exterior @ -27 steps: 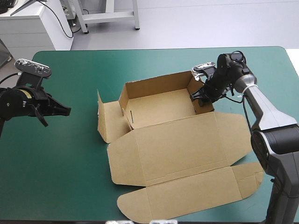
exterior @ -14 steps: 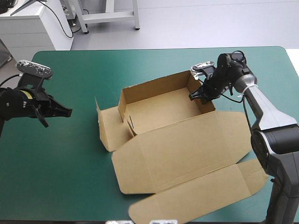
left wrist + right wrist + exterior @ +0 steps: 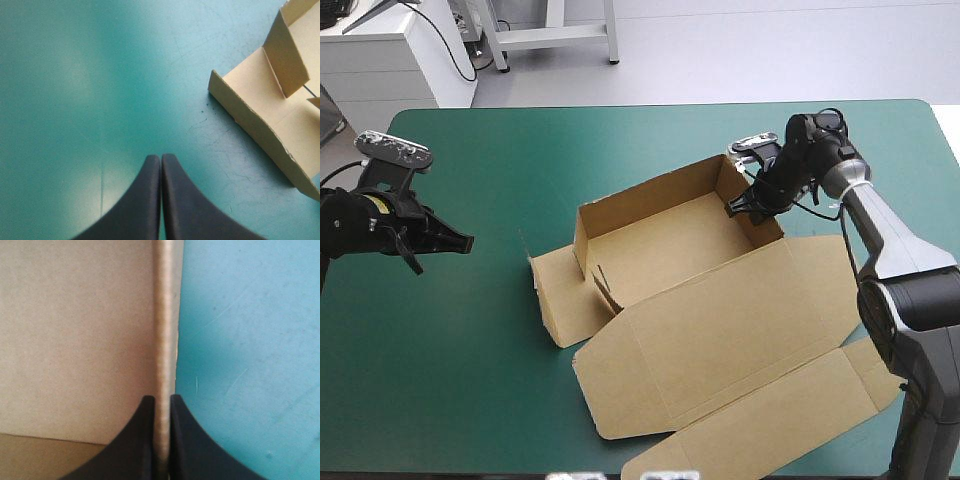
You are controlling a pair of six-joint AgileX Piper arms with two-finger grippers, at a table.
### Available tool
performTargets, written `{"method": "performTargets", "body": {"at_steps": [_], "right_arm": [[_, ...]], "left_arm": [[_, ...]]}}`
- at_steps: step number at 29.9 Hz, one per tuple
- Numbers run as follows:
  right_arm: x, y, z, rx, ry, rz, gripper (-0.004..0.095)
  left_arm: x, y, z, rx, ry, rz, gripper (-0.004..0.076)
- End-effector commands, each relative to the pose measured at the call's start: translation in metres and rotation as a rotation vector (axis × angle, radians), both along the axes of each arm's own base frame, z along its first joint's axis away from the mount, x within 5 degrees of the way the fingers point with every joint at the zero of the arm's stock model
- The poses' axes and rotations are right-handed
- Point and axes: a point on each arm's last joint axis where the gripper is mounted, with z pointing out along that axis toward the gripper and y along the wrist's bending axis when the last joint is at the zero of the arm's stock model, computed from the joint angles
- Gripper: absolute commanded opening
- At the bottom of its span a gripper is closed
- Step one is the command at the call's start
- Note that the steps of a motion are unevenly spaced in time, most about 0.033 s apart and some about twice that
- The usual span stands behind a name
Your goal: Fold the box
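The brown box (image 3: pixel 670 240) lies mid-table as an open tray with raised walls, its wide lid (image 3: pixel 720 320) and front flap spread flat toward the near edge. My right gripper (image 3: pixel 744 207) is shut on the box's right side wall (image 3: pixel 162 340), whose top edge runs between the black fingers (image 3: pixel 146 440). My left gripper (image 3: pixel 465 239) hovers over bare teal-green cover to the left of the box, its fingers (image 3: pixel 161 200) shut together with nothing in them. The box's left flap (image 3: pixel 270 110) lies ahead of it to one side.
The teal-green table cover (image 3: pixel 450 350) stretches bare on the left and along the far side. The lid's front flap (image 3: pixel 790 410) reaches the table's near edge at the middle.
The box has turned about the right gripper, so the lid and front flap slid toward the near right corner. The left gripper stayed in place.
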Motion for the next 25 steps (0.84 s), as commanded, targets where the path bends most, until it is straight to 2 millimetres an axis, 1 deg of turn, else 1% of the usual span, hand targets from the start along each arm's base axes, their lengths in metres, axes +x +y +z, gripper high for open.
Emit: {"method": "performTargets", "body": {"at_steps": [1,5,6,9,12,15,18,20,23,25], "right_arm": [[-0.021,-0.009,0.06,0.072,-0.126,-0.011,-0.0016],[-0.039,-0.022,0.096,0.105,-0.212,-0.038,-0.0017],[-0.047,-0.027,0.108,0.109,-0.245,-0.048,-0.0021],[-0.066,-0.039,0.137,0.122,-0.323,-0.073,-0.0021],[-0.088,-0.05,0.163,0.136,-0.399,-0.098,-0.0021],[-0.106,-0.063,0.182,0.133,-0.461,-0.131,-0.0021],[-0.123,-0.075,0.197,0.138,-0.511,-0.167,-0.0021],[-0.134,-0.08,0.202,0.142,-0.529,-0.183,-0.0021],[-0.148,-0.081,0.205,0.139,-0.543,-0.186,-0.0021],[-0.153,-0.081,0.204,0.138,-0.537,-0.186,-0.0021]], "left_arm": [[-0.005,0.001,0.016,-0.006,-0.093,0.008,-0.0008],[-0.003,0.006,0.017,0.026,-0.112,0.046,-0.0008],[-0.001,0.008,0.016,0.041,-0.111,0.069,-0.0008],[0.002,0.012,0.014,0.074,-0.108,0.108,-0.0008],[0.007,0.014,0.007,0.108,-0.107,0.117,-0.0008],[0.012,0.014,-0.004,0.119,-0.103,0.112,-0.0008],[0.019,0.013,-0.02,0.093,-0.123,0.125,-0.0008],[0.024,0.011,-0.033,0.061,-0.141,0.138,-0.0008],[0.035,0.004,-0.052,-0.02,-0.18,0.125,-0.0006],[0.041,-0.003,-0.06,-0.104,-0.192,0.118,-0.0006]]}}
